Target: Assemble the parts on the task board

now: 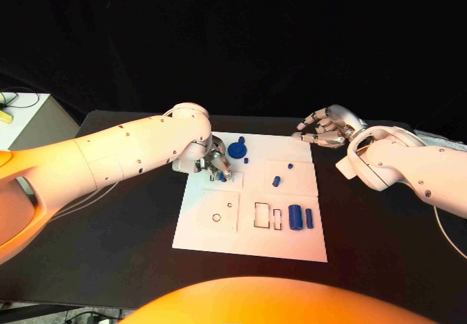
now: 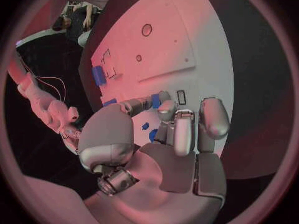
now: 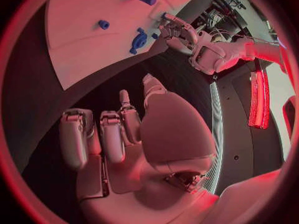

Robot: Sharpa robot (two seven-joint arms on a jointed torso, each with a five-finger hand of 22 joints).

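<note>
On the black table [image 1: 117, 223] lies the white task board [image 1: 248, 237], with small blue parts scattered on it: two cylinders [image 1: 301, 217] side by side near its right edge, a round piece [image 1: 237, 149] at the far end. Over the board's far left corner the left hand [image 1: 212, 164] pinches a small blue part [image 2: 156, 100] in its fingertips. Beyond the far right corner, off the board, the right hand [image 1: 326, 128] hovers with fingers loosely spread, holding nothing.

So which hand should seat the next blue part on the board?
Left. The left hand is already over the task board, fingers on a small blue part; the right hand hovers empty beyond the board's far edge.
</note>
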